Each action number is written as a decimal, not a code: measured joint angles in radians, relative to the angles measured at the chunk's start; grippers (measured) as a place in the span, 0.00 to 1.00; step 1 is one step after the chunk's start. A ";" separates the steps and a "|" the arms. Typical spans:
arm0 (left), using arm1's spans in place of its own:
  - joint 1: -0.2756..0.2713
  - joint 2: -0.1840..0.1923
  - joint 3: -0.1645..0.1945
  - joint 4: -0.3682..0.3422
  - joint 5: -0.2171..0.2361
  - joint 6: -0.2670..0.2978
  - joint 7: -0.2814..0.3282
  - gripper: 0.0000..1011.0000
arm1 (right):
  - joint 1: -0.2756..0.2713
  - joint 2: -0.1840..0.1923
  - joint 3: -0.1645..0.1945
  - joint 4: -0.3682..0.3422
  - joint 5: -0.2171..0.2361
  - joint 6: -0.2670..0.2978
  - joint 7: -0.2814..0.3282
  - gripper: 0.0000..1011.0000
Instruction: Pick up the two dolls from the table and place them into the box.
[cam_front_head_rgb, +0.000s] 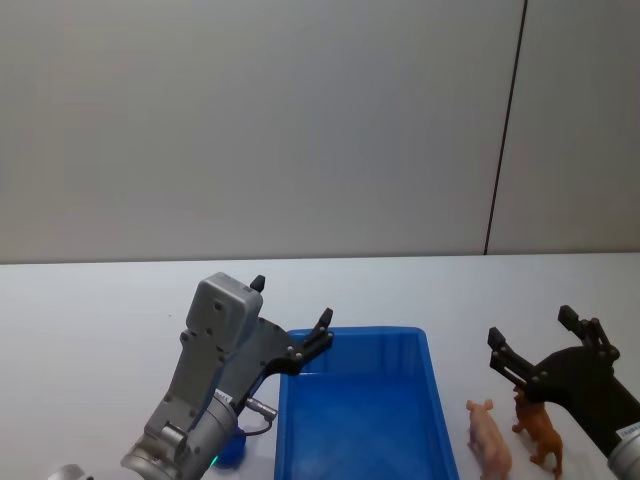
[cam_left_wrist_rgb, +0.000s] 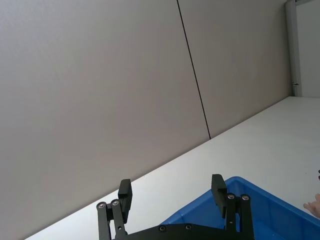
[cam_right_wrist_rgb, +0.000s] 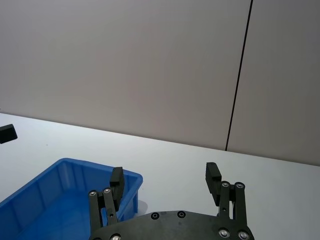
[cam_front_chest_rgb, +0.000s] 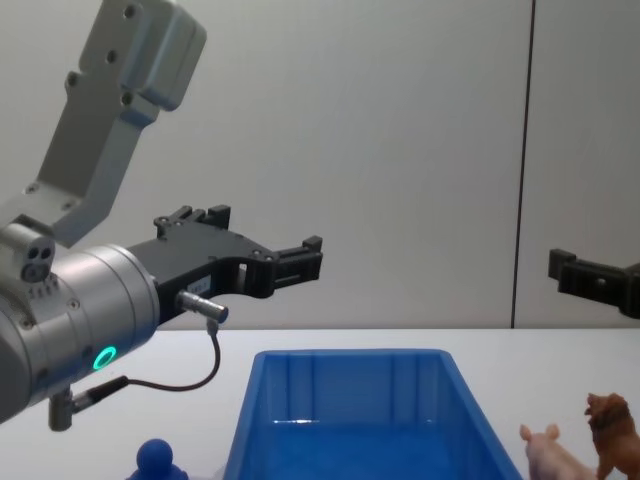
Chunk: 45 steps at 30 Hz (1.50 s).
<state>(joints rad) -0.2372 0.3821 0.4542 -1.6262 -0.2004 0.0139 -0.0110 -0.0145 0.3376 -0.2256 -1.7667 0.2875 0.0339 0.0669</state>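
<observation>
My left gripper (cam_front_head_rgb: 292, 302) hangs above the far left corner of the blue box (cam_front_head_rgb: 355, 333), jaws spread wide and holding nothing. My right gripper (cam_front_head_rgb: 531, 327) hovers over the white table (cam_front_head_rgb: 100, 300) to the right of the box, jaws likewise released and empty. Below it the pink pig (cam_front_head_rgb: 489, 438) and the brown lion (cam_front_head_rgb: 540, 425) stand side by side on the table, the pig nearer the box. A blue knobbed object (cam_front_chest_rgb: 155, 458) sits left of the box.

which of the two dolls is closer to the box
The pale pink pig: it stands between the blue box and the brown lion, which is farther out.
</observation>
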 joint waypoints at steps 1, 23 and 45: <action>0.000 0.000 0.000 0.000 0.000 0.000 0.000 0.99 | 0.000 0.000 0.000 0.000 0.000 0.000 0.000 0.99; 0.000 0.000 0.000 0.000 0.000 0.000 0.000 0.99 | -0.026 0.044 0.040 0.024 0.065 0.104 0.004 0.99; 0.000 0.000 0.000 0.000 0.000 0.000 0.000 0.99 | -0.083 0.054 0.036 0.056 0.065 0.189 -0.015 0.99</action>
<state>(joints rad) -0.2372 0.3821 0.4542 -1.6262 -0.2004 0.0138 -0.0109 -0.0975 0.3915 -0.1900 -1.7107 0.3522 0.2232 0.0523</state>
